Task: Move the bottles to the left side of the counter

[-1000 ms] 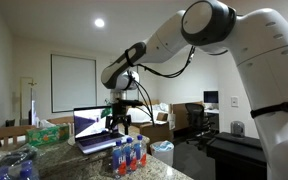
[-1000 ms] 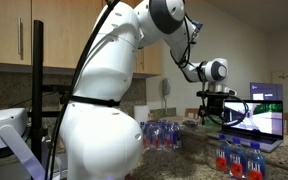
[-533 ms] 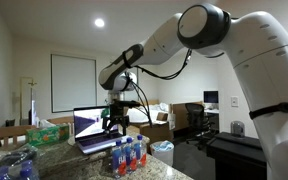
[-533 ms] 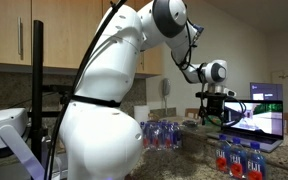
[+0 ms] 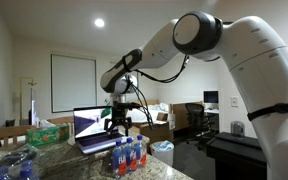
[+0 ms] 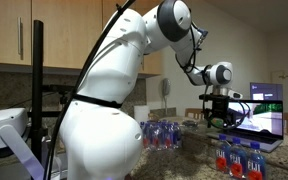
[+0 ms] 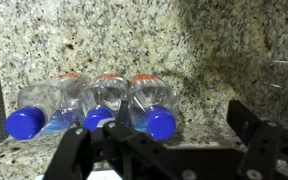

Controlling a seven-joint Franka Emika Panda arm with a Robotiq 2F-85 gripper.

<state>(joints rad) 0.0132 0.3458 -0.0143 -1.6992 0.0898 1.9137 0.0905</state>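
On the speckled granite counter [image 5: 76,166], bottles [image 5: 126,157] stand clustered near a laptop [image 5: 90,126], pincer [image 5: 117,127] spread above them.

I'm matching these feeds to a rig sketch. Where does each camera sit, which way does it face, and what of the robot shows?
An exterior view: low at the counter, facing the laptop and bottles; the arm reaches in from the frame's right.
An exterior view: behind the robot's white body, which fills the middle, facing along the counter.
Wrist view: looks down past the open claw at three bottles.
Shared: all show the bottles and claw.
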